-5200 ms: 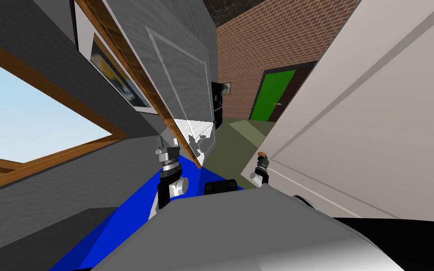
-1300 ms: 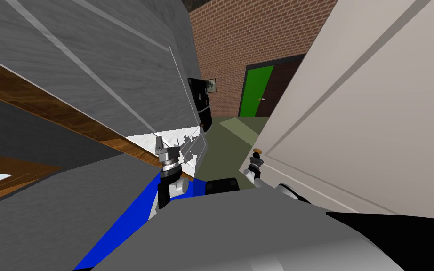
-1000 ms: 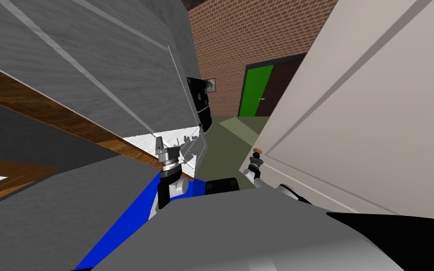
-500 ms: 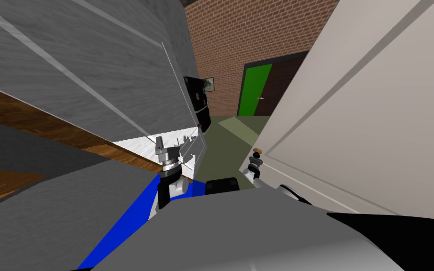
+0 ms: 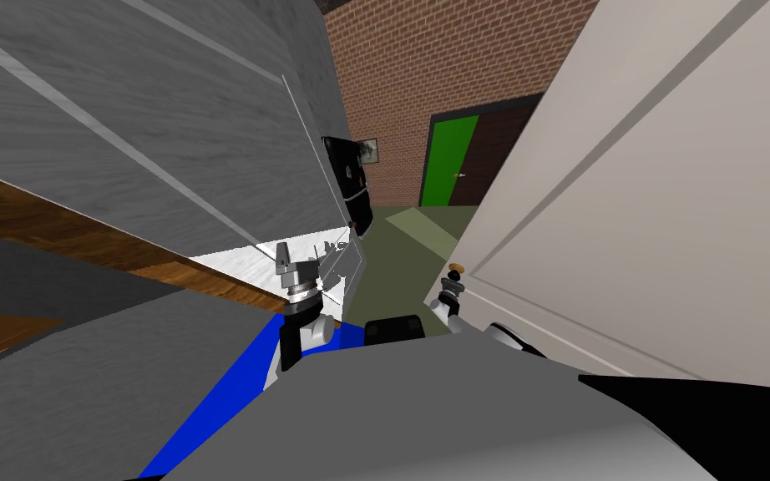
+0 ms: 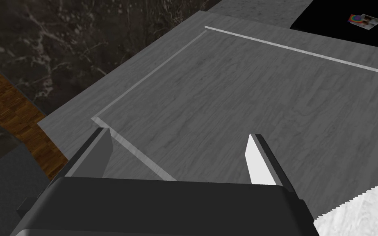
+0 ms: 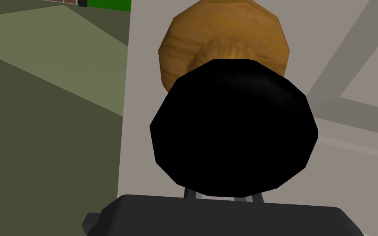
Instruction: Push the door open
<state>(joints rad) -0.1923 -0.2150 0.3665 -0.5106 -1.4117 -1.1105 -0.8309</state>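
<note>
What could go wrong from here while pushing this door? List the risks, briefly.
1. The right hand sits at the black knob, near the free edge of the off-white door. A push there could slide off the rounded knob and into the gap beside the edge.
2. The open left hand points at the grey panelled surface close ahead. Driving forward may scrape it.

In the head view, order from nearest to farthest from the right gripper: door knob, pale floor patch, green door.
1. Door knob, at the right gripper.
2. Pale floor patch, ahead on its left.
3. Green door, far brick wall.
</note>
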